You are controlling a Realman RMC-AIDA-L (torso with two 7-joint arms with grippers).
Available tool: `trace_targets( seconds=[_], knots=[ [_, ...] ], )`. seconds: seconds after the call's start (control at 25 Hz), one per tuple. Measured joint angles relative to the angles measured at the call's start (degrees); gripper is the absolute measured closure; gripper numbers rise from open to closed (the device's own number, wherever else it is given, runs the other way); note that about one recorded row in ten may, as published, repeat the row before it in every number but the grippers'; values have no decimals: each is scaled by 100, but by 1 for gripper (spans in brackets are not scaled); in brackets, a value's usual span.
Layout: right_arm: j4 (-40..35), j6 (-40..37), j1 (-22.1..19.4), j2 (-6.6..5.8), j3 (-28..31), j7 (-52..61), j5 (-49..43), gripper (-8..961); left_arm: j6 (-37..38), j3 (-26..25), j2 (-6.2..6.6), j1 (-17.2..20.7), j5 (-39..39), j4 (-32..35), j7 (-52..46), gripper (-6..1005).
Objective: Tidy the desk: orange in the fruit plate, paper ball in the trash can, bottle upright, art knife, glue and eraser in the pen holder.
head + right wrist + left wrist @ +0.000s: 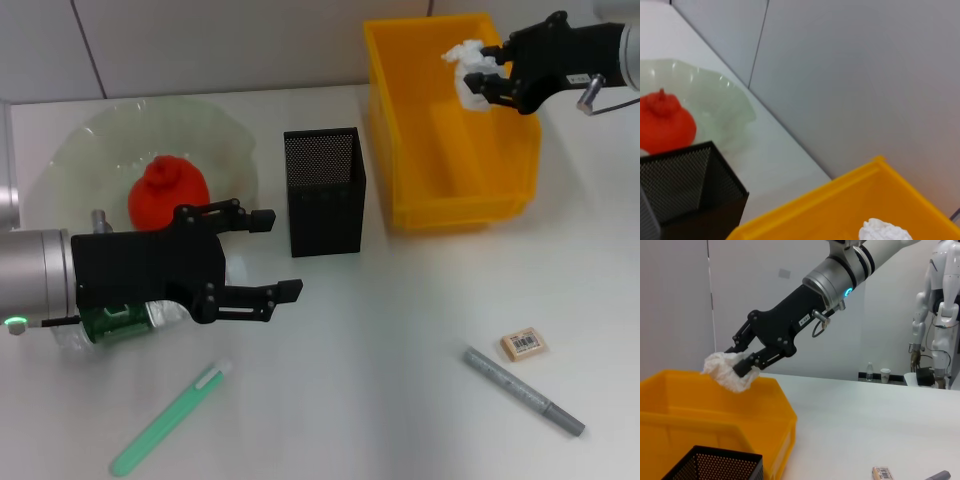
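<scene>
Over yellow bin point(415, 215), right claw point(478, 72) gripping paper ball point(463, 55).

White tabletop point(400, 330) backed by a pale wall point(250, 40) with dark panel seams; in the left wrist view, a small grey wall plate point(784, 273), a white humanoid figure point(940, 315) standing in the background, and beside it a low ledge carrying a small clear bottle point(869, 372) and a paper cup point(885, 375).
</scene>
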Motion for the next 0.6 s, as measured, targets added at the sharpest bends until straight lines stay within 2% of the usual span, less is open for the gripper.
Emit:
trace_targets(
  seconds=[0.12, 0.6],
  knots=[
    [-15, 14, -25, 2, 24, -46, 142, 644, 0, 0, 0, 3, 0, -1, 0, 139],
    [-71, 108, -100, 12, 62, -137, 303, 470, -9, 0, 0, 3, 0, -11, 52, 139]
  ],
)
